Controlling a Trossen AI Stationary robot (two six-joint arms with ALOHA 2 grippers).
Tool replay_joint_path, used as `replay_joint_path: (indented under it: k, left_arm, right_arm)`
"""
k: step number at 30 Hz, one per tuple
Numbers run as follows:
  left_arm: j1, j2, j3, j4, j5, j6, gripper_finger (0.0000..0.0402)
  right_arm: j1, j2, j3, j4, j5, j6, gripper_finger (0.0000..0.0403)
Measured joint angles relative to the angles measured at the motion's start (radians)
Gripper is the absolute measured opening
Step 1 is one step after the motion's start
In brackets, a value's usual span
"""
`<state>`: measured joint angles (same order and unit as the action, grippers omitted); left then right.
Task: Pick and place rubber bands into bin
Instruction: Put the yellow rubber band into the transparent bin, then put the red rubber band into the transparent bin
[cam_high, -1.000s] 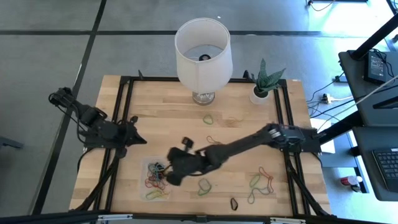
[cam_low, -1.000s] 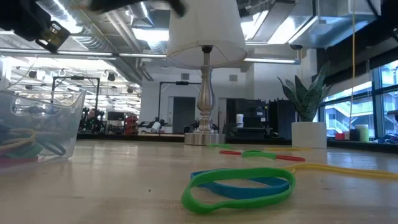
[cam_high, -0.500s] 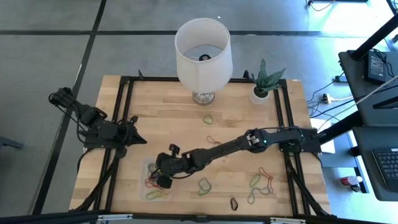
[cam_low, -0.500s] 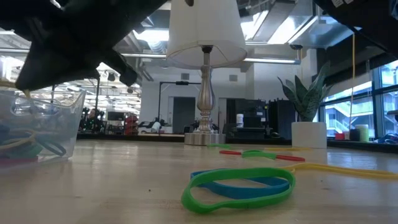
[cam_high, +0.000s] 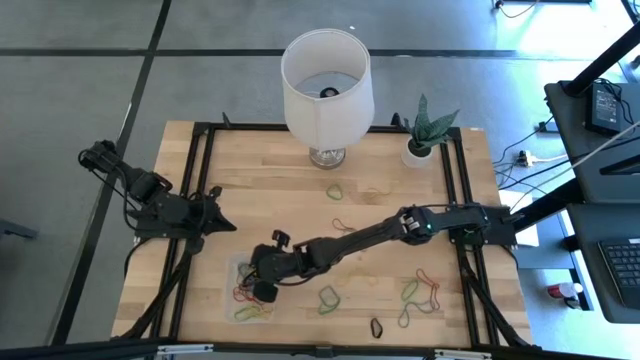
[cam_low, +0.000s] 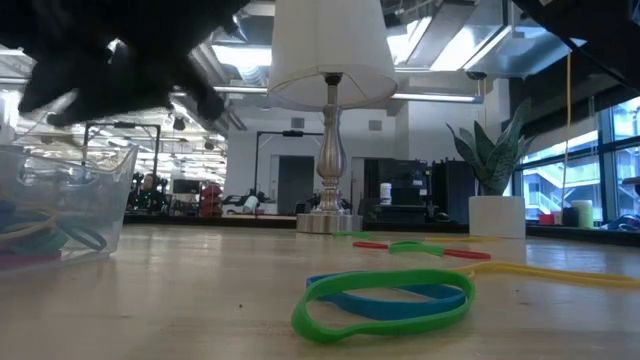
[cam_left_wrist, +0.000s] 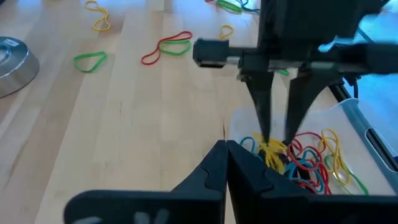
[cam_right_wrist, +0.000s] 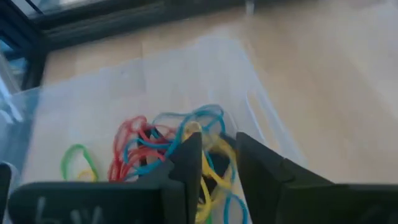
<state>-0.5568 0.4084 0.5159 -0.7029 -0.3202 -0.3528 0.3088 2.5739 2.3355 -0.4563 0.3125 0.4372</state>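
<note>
Progress: my right gripper (cam_left_wrist: 278, 134) fingers parted over bin (cam_high: 236, 268), yellow band beneath | left gripper (cam_high: 218, 222) shut, parked aside | many rubber bands (cam_left_wrist: 305, 163) binned, several loose on table (cam_high: 390, 210)

Bin mouth: the bin (cam_high: 243, 290) is blocked from above by the right gripper (cam_high: 262, 292), its fingers (cam_left_wrist: 260, 115) parted over the heaped rubber bands (cam_right_wrist: 180, 146).
Middle of table: crossed by the right arm (cam_high: 370, 236).
Far edge: taken up by the lamp (cam_high: 327, 85) and plant pot (cam_high: 418, 152).
Left side: the left gripper (cam_high: 214, 222), closed, is parked clear of the bin.
Near right: bare wood is left between loose bands (cam_high: 419, 290).
</note>
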Motion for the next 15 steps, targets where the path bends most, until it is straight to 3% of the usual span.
replay_joint_path:
  k: [11, 15]
  left_arm:
    - [0.001, 0.072, 0.001, 0.011, 0.012, -0.004, 0.0001]
    - [0.009, 0.161, 0.001, 0.116, 0.043, 0.019, 0.0002]
  right_arm:
    - [0.009, -0.009, 0.02, -0.072, 0.007, 0.006, 0.012]
    - [0.025, -0.033, 0.02, -0.131, 0.007, 0.078, 0.0106]
